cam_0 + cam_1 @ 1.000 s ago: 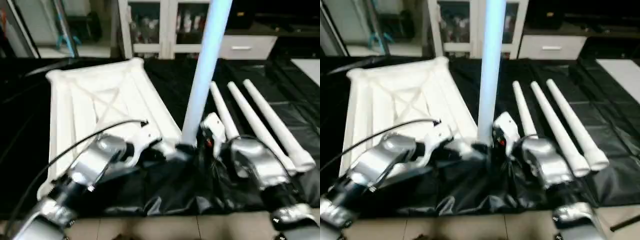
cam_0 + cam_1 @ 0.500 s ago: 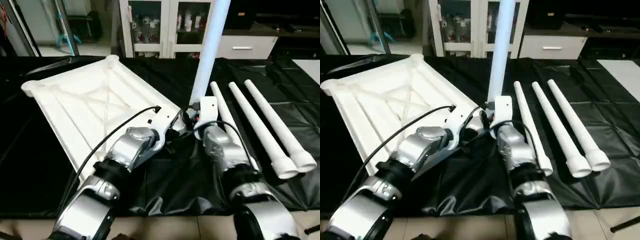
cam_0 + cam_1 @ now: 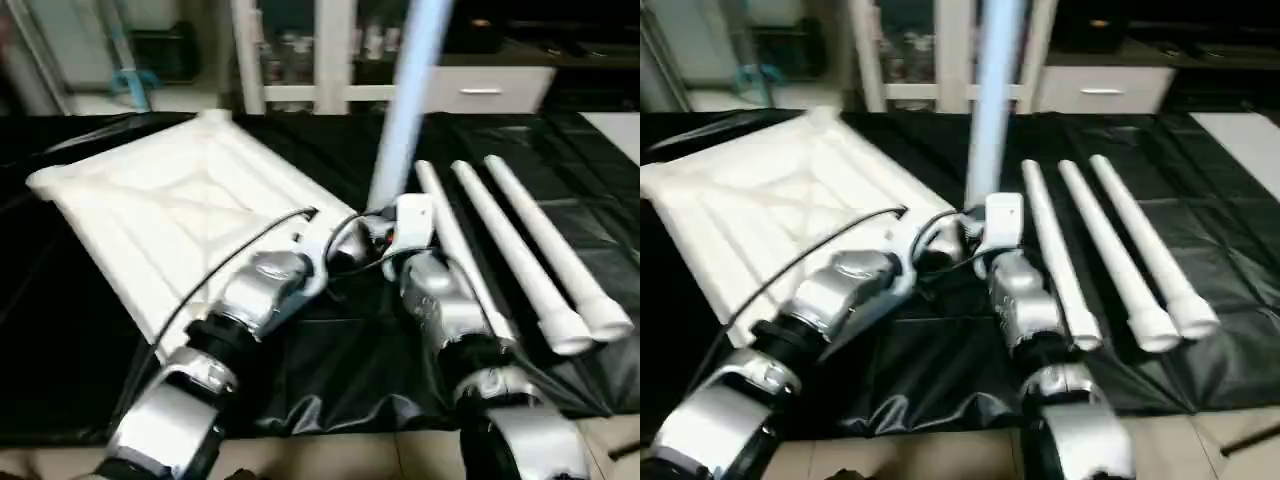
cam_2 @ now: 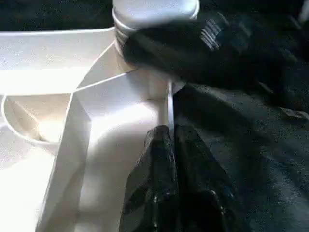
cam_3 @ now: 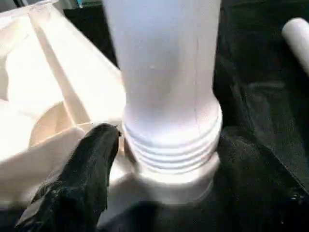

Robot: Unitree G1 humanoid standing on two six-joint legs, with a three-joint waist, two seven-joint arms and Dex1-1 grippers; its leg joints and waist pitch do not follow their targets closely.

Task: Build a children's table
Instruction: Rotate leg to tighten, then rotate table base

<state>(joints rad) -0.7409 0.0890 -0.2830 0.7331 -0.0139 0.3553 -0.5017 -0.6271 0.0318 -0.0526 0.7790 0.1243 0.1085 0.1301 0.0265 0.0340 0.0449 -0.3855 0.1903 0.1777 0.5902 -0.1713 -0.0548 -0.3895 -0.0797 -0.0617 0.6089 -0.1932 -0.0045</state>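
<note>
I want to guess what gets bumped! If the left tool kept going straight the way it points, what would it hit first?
Probably the round corner socket of the white tabletop, where the upright leg stands. The left tool already pinches the rim just before it.

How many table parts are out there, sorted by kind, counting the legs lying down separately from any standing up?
Tabletop: 1
Legs lying on the black cover: 3
Leg standing upright at the tabletop's corner socket: 1
Total: 5 parts
</note>
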